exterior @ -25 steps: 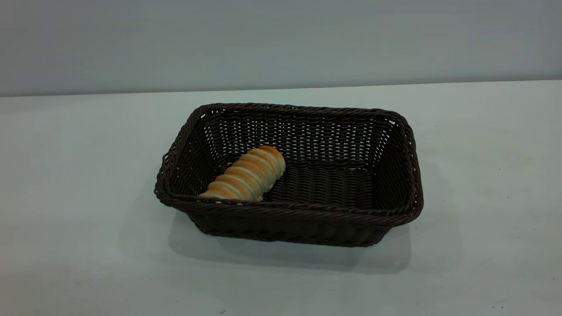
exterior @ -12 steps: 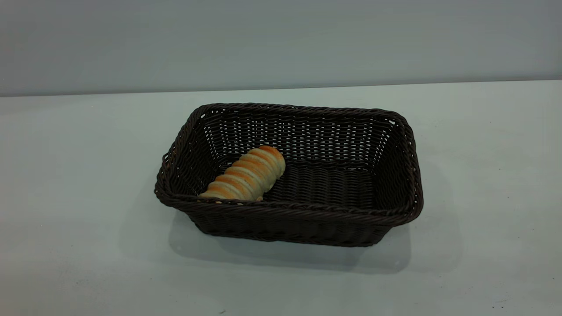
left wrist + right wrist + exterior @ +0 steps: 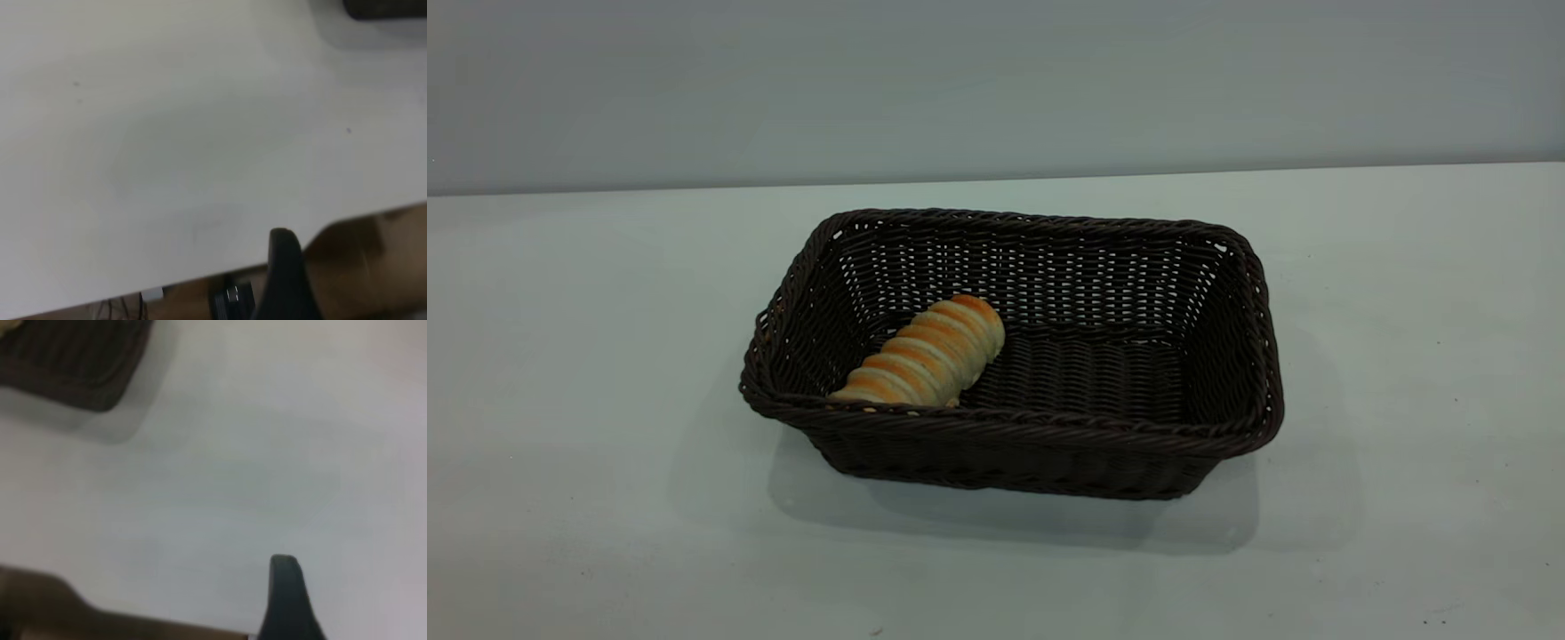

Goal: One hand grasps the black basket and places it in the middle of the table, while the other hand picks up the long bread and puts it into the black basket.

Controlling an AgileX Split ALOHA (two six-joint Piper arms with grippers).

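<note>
Exterior view: large rectangular dark brown-black woven wicker basket [image 3: 1232,356] with a braided rim and sloping openwork sides, set on the wide plain white-grey matte bench [image 3: 578,498], roughly mid-bench, long side facing the camera. Inside — small elongated loaf of long bread [image 3: 925,356] with spiral ridges, golden-orange crests and pale cream grooves, lying on the basket floor in the basket's left half, slanted, one end against the near wall close to the left corner, the other end pointing up toward the middle of the floor. Right half of the basket floor bare weave. Soft shadow under the basket on the near side. Neither arm nor claw in this view.

Left wrist view: mostly bare bench top with a few tiny dark specks; a sliver of the dark basket [image 3: 387,8] at one corner of the picture, well apart from the claw. Only one tapered black finger [image 3: 288,273] of the left claw visible, over the bench edge, brown floor beyond — cannot tell whether open or closed.

Right wrist view: a corner of the basket [image 3: 73,360] with its shadow on the bench, far from the claw. Again a single dark pointed finger [image 3: 287,597] of the right claw showing above bare bench near the edge — state not discernible, nothing seen in its grip.
</note>
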